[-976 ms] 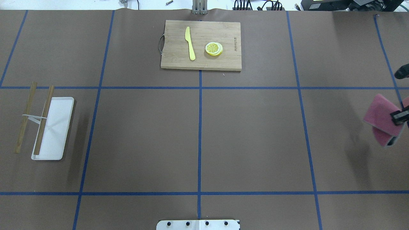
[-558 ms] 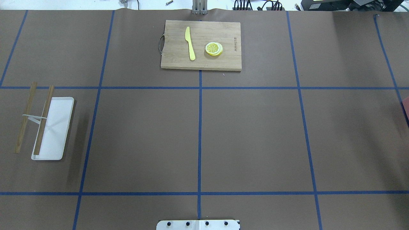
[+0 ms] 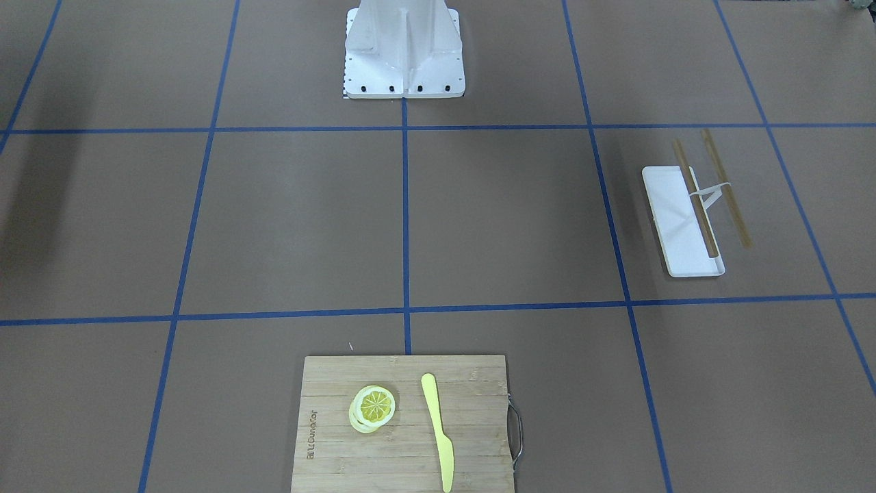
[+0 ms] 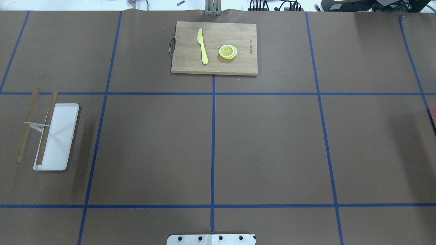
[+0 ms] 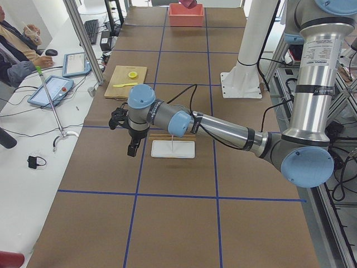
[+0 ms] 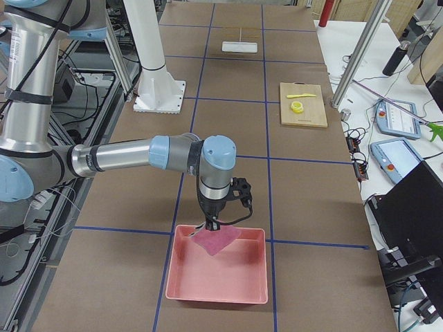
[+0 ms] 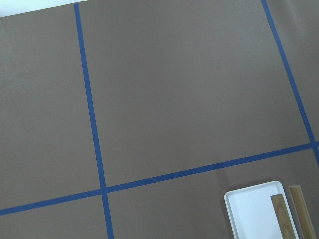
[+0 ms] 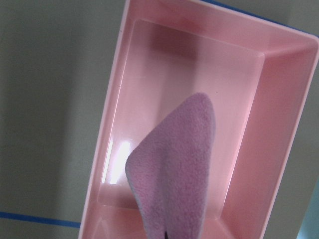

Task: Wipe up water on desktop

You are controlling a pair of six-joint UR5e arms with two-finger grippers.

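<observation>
The desktop (image 4: 272, 146) is a brown surface crossed by blue tape lines; I see no water on it. My right gripper (image 6: 211, 225) is shut on a pink cloth (image 8: 174, 169) and holds it hanging over a pink bin (image 8: 279, 124) at the table's right end. The cloth's lower end reaches into the bin (image 6: 228, 287). My left gripper (image 5: 133, 149) hovers above the desktop beside the white tray (image 5: 173, 148). It shows only in the exterior left view, so I cannot tell whether it is open or shut.
A bamboo cutting board (image 4: 214, 47) at the far middle holds a yellow knife (image 4: 202, 46) and lemon slices (image 4: 228, 52). The white tray (image 4: 56, 136) with two wooden sticks (image 4: 46, 127) lies at the left. The robot base (image 3: 404, 51) stands at the near edge.
My right gripper with the pink cloth has moved right, out of the overhead view. Nothing on the desktop has moved.
</observation>
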